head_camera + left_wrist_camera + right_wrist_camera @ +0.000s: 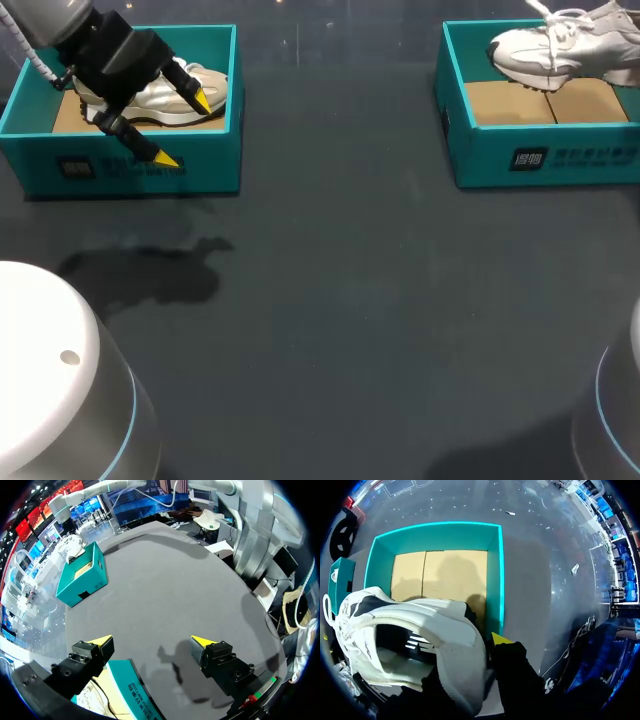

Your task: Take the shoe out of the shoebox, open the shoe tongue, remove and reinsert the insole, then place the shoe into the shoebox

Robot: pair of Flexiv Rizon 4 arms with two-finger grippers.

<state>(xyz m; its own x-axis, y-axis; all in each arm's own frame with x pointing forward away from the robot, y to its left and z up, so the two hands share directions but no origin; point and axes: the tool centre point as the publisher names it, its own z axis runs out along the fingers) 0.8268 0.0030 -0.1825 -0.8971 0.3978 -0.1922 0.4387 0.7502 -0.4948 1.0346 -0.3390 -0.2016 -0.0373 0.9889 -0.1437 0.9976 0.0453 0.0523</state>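
A white shoe [560, 45] hangs over the far side of the right teal shoebox [540, 150], above its bare cardboard floor. In the right wrist view my right gripper [482, 647] is shut on the shoe [420, 635] at its collar. One yellow tip shows outside the collar and the other finger is hidden inside the shoe. Below it is the box [495, 580]. My left gripper [183, 128] is open over the front wall of the left teal shoebox [130, 170], where a second pale shoe [160, 100] lies. Nothing sits between the left gripper's [151, 642] fingers.
The two boxes stand at the table's far left and far right, with dark grey tabletop [340, 280] between them and in front. From the left wrist, the right box [82, 575] is far ahead across the table and the left box's wall [135, 690] is just under the fingers.
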